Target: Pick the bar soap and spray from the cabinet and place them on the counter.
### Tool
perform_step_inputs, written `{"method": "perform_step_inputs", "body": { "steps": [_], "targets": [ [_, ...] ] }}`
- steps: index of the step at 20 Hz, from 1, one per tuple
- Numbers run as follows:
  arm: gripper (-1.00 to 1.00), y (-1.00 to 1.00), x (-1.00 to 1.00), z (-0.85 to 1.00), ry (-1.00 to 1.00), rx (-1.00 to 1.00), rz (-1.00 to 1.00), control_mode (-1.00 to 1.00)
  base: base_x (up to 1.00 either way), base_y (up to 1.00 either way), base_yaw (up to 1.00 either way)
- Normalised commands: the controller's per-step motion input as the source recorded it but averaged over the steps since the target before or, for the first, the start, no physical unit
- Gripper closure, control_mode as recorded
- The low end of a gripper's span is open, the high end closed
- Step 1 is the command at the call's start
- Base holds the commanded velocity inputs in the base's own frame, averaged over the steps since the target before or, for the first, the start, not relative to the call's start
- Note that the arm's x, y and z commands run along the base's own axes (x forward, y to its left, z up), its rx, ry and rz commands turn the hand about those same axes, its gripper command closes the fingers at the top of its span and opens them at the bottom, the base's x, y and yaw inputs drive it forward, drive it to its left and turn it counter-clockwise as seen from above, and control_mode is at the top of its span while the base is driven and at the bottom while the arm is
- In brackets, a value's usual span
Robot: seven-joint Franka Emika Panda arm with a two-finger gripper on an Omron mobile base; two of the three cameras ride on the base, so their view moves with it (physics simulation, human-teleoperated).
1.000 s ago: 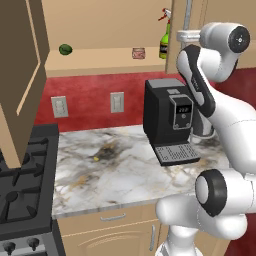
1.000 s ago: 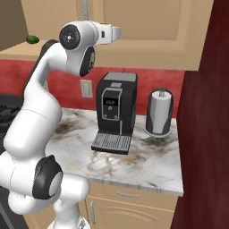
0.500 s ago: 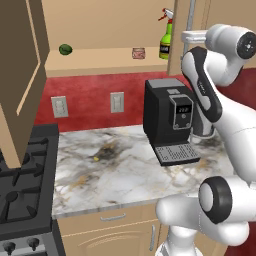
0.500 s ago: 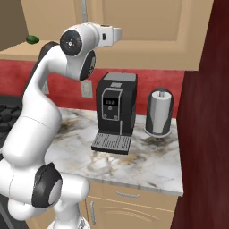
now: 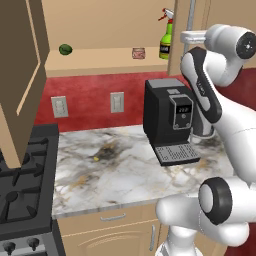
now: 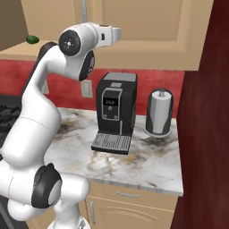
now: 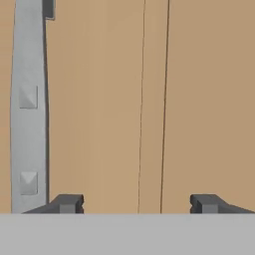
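While the jaws (image 7: 134,203) stand wide apart with nothing between them, they face a closed panelled door of the cabinet (image 7: 199,99), whose metal bar handle (image 7: 29,109) runs just beyond one fingertip. On the open wooden shelf (image 5: 100,62), off to the side of the jaws, the spray (image 5: 167,40) stands upright nearest them, close to the door edge. Farther along lies the bar soap (image 5: 138,52), and a dark green ball (image 5: 65,49) sits farthest away. Well below the jaws, the marble surface (image 5: 115,170) carries a black coffee machine (image 5: 167,122) and a grey canister (image 6: 160,112).
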Motion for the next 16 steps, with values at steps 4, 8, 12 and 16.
{"method": "perform_step_inputs", "body": {
  "steps": [4,8,12,16],
  "targets": [
    [-1.0,0.42,-0.12,0.0,0.0,-0.01,0.01,-1.0,0.0,0.0,0.0],
    [-1.0,0.24,-0.21,0.0,0.0,-0.01,0.02,-1.0,0.0,0.0,0.0],
    [-1.0,0.01,-0.35,0.03,0.0,0.0,0.02,-1.0,0.0,0.0,0.0],
    [-1.0,0.0,-0.42,0.06,0.0,0.0,0.03,-1.0,0.0,0.0,0.0]
  ]
}}
